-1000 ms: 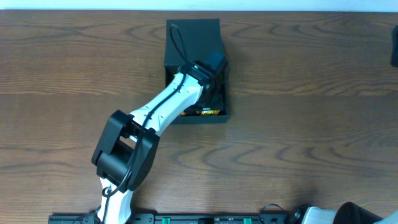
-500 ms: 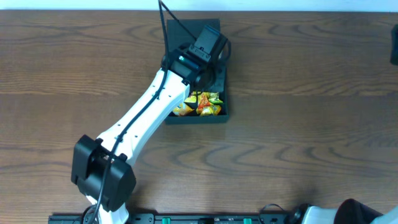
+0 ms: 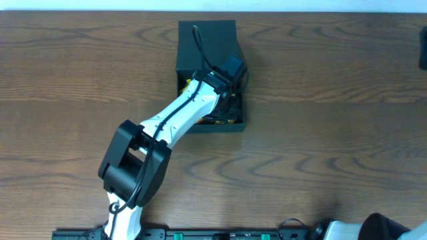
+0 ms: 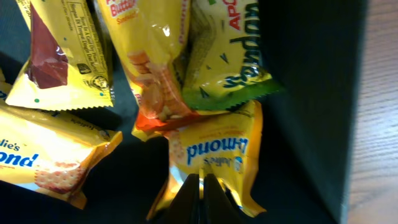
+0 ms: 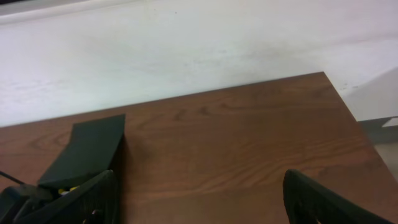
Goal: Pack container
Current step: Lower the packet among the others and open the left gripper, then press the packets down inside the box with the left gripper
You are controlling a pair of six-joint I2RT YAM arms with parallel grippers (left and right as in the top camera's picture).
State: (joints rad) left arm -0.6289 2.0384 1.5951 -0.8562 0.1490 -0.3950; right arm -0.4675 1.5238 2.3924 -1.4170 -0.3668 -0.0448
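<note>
The container (image 3: 223,128) is a matte black square box sitting upper centre in the overhead view, on a dark wood table (image 3: 333,133). Its flap lid (image 3: 207,40) is open and leans away toward the top edge of the frame. In the right wrist view the same lid (image 5: 87,149) shows at lower left as a dull, slanted black panel. The inside is black too and holds several glossy snack packets in a loose, overlapping heap: a yellow almond packet (image 4: 211,155) at lower centre, a green-edged one (image 4: 230,56) above it, an orange-ended biscuit packet (image 4: 155,62), a yellow and maroon one (image 4: 59,53) at upper left, and another yellow one (image 4: 43,162) at the left edge. The left arm (image 3: 180,113) reaches diagonally up from the lower left into the container. The left gripper (image 4: 200,186) has its fingers pressed together at the lower edge of the almond packet; whether any film is pinched cannot be told. The right gripper (image 5: 199,180) is spread wide with nothing between its fingers.
</note>
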